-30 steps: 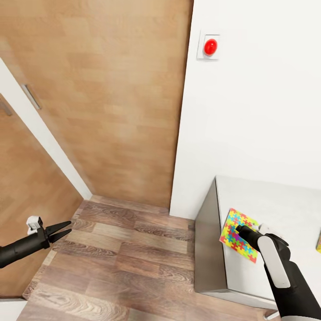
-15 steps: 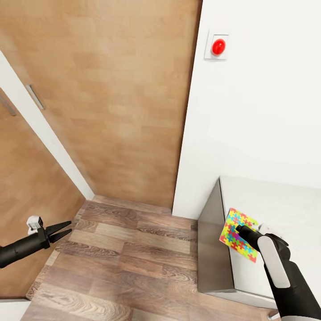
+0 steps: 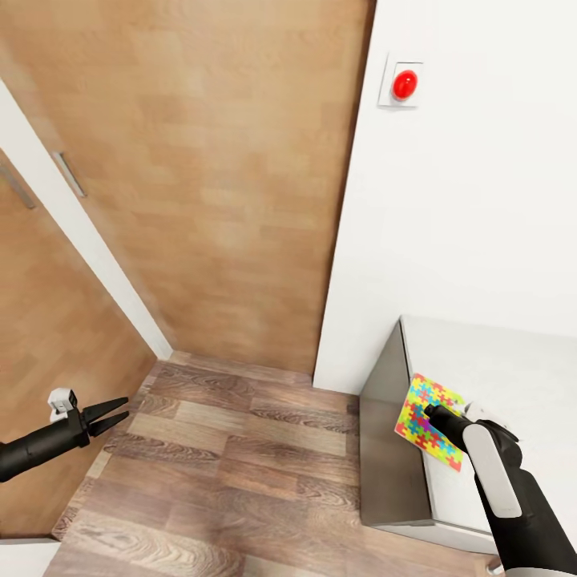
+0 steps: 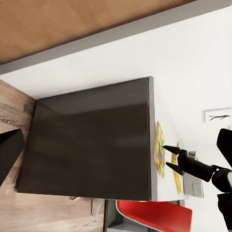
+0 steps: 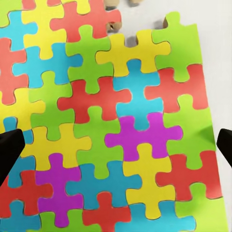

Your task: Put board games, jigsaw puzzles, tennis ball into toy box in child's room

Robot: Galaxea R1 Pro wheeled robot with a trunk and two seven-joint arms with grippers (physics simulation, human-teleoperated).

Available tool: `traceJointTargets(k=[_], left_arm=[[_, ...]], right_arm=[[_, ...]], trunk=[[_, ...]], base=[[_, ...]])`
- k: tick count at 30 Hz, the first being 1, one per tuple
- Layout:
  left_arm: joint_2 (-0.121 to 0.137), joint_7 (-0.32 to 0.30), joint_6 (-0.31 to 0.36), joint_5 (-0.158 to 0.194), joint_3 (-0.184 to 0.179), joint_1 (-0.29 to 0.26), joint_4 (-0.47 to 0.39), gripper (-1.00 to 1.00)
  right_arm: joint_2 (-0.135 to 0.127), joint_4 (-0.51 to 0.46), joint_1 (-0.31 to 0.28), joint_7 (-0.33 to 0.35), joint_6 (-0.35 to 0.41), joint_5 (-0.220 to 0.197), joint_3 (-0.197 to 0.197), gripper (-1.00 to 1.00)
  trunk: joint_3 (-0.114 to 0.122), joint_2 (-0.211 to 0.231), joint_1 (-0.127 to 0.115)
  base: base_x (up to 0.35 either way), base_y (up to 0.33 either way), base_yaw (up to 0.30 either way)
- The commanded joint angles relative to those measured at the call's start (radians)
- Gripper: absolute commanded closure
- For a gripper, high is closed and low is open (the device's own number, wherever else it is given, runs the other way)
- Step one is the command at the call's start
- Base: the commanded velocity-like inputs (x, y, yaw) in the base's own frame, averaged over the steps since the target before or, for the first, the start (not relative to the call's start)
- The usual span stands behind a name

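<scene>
Two slim robot arms are seen in a simulator render. The left arm [image 3: 36, 446] is finished in matte black, a smooth rounded tube that narrows toward the wrist. A small white block with dark marks (too small to be made out) [image 3: 60, 401] is mounted on top of the wrist. The left gripper [image 3: 118, 409] is formed of two thin black fingers, each tapered to a sharp point. The right arm [image 3: 525, 513] is thicker, black, with a long pale grey panel with rounded ends set into its upper face. A white fitting is seen at its wrist. The right gripper [image 4: 169, 156] is made of the same pointed black fingers.
</scene>
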Motion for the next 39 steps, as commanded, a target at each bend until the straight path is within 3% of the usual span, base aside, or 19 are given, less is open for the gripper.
traceJointTargets(k=[1,8,17,28,39], left_arm=[[0.000,-0.003,0.010,0.001,0.000,-0.001,0.000,-1.00],[0.000,-0.003,0.010,0.001,-0.002,-0.001,0.000,-1.00],[0.001,-0.003,0.010,0.001,-0.031,-0.001,0.000,-1.00],[0.001,-0.003,0.010,0.001,-0.033,-0.001,0.000,-1.00],[0.001,-0.003,0.010,0.001,-0.033,-0.001,0.000,-1.00]], right_arm=[[0.000,0.034,0.000,-0.008,-0.005,-0.037,0.001,-1.00],[0.000,0.034,0.000,-0.008,-0.005,-0.037,0.001,-1.00],[0.000,0.034,0.000,-0.008,-0.005,-0.037,0.001,-1.00],[0.000,0.031,0.000,-0.008,-0.005,-0.038,0.001,-1.00],[0.000,0.031,0.000,-0.008,-0.005,-0.038,0.000,-1.00]], trunk=[[-0.002,-0.001,0.001],[-0.002,-0.001,0.001],[-0.002,-0.001,0.001],[-0.001,-0.001,0.001],[0.015,-0.001,0.001]], base=[[0.000,0.099,0.000],[0.000,0.108,0.000],[0.000,0.005,0.000],[0.000,0.000,0.000],[0.000,0.000,0.000]])
